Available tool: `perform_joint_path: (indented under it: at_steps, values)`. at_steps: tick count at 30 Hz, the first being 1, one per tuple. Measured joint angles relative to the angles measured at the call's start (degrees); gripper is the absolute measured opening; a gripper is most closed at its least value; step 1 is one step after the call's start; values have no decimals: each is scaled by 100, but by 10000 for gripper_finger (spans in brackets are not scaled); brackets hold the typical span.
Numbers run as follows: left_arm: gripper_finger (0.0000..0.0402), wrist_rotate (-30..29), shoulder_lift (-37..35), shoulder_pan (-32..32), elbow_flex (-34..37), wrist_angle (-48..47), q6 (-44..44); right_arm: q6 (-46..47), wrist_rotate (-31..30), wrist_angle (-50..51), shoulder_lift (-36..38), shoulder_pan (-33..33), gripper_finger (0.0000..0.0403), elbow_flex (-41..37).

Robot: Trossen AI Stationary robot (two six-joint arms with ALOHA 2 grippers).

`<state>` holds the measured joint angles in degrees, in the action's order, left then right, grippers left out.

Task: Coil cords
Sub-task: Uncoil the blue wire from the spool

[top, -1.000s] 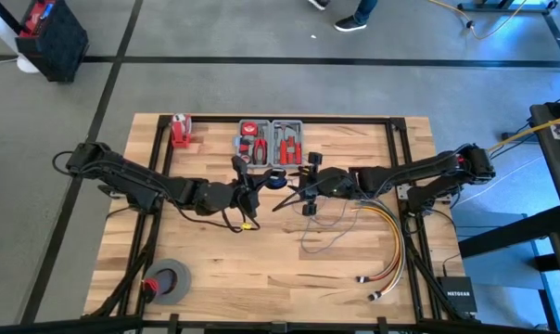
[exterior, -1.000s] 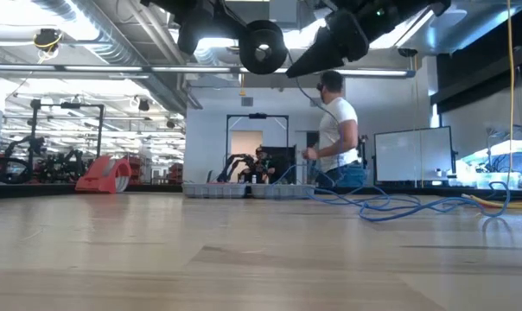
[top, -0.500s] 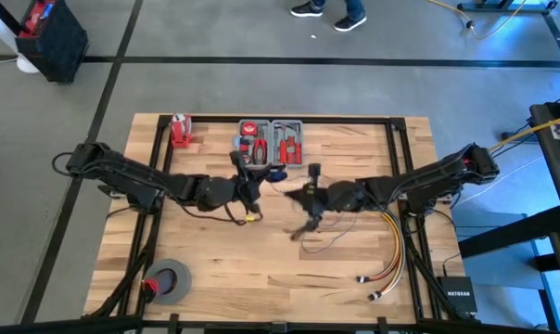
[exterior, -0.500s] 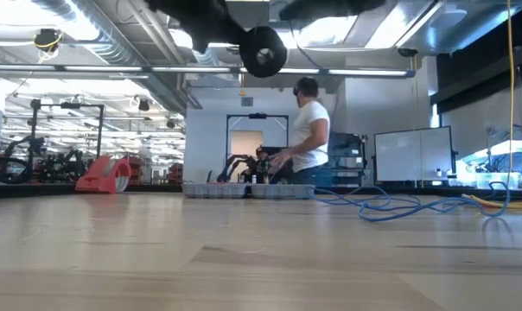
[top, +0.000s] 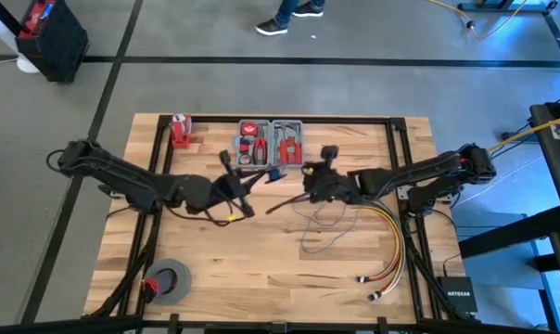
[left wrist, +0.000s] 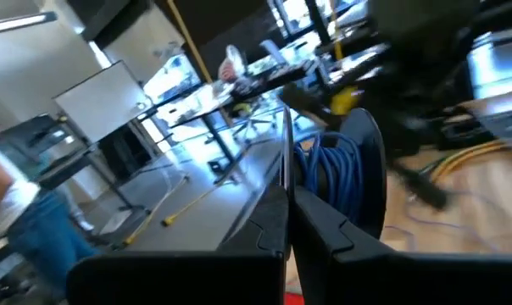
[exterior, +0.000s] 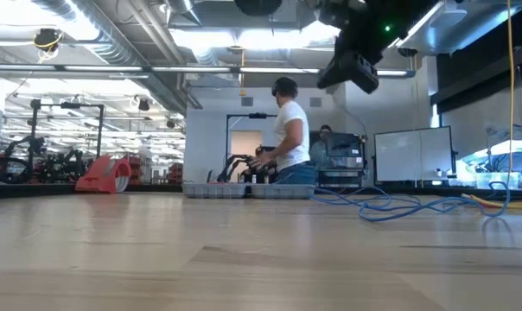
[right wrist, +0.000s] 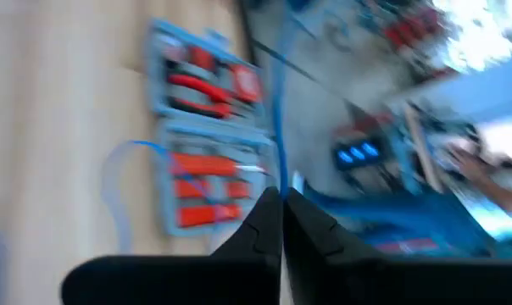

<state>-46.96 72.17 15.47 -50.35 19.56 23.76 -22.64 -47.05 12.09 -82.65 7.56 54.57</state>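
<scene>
My left gripper [top: 254,182] is shut on a black reel [top: 274,173] wound with blue cord [left wrist: 324,169], held above the table's middle. Only the reel's lower rim [exterior: 257,4] shows at the low view's top edge. Just right of the reel, my right gripper [top: 308,168] is shut on a thin blue cord [right wrist: 279,110]. The rest of the cord lies in loose loops [top: 322,237] on the wood, seen as blue tangles [exterior: 391,206] in the low view. My left gripper pinches one thin black flange of the reel [left wrist: 286,144] edge-on between its two fingers. The wound cord and the other flange [left wrist: 370,169] stand beside the fingers. The reel is lifted clear of the table. My right gripper pinches the thin blue cord [right wrist: 278,174] between its two fingertips. The cord runs on from the fingertips in a nearly straight line. The gripper is well above the table.
A grey tool tray [top: 271,141] with red tools sits at the far middle, and a red object [top: 180,130] at the far left. A grey tape roll [top: 169,281] lies near left. Yellow, orange and red cables [top: 391,246] curve along the right. A person [exterior: 287,138] walks beyond the far edge.
My right gripper dipped toward the near edge, shut on the blue cord, then came back up toward the reel. My left gripper has risen slightly. In the low view the reel now stands higher than before.
</scene>
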Motion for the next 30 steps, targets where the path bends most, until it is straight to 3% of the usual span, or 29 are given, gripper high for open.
perform_joint_path:
  at_steps: [4,8,12,16,20,23,30]
  values:
    - [0,6,-211,183,-6,-793,-218,320,-711,101,319,-40,5,-2]
    - [0,13,-234,44,0,-1300,-194,422,-450,-458,653,223,3,0]
    - [0,-6,-56,-280,0,-1305,-144,152,700,-1459,776,613,5,7]
    - [0,2,87,-677,0,-1148,-543,5,2553,-2245,611,845,3,11]
    - [0,-11,139,-926,0,-550,-1156,-88,3785,-2231,271,899,3,7]
    - [0,-11,98,-843,0,-190,-1362,-357,3639,-1780,50,872,4,7]
    - [0,4,-171,-218,0,56,-897,-264,1882,-292,-52,330,4,-2]
